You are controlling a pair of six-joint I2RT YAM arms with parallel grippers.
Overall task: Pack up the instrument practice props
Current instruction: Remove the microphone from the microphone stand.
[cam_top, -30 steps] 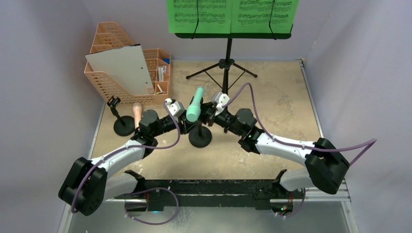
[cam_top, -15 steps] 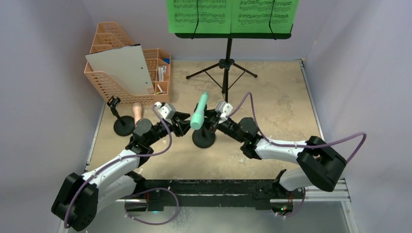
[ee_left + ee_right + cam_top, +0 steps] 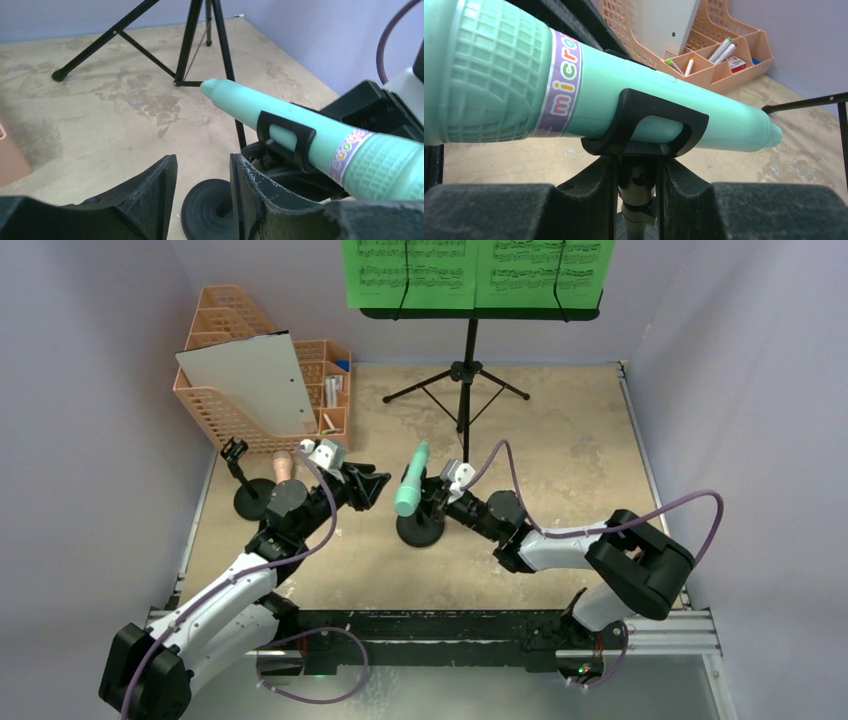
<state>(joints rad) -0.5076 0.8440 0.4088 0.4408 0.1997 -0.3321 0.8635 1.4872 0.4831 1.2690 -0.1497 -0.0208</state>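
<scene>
Right wrist: microphone (image 3: 614, 85) above hand (image 3: 636, 192) (holder (image 3: 636, 147) gripped).

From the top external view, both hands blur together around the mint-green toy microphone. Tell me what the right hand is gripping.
Observer: The right hand is closed on the thin stem of the black round-based holder, just under its clip, not on the mint-green plastic toy microphone.
Operator: Report the left hand.
Observer: The left hand is open, empty, and clear of the microphone.
</scene>
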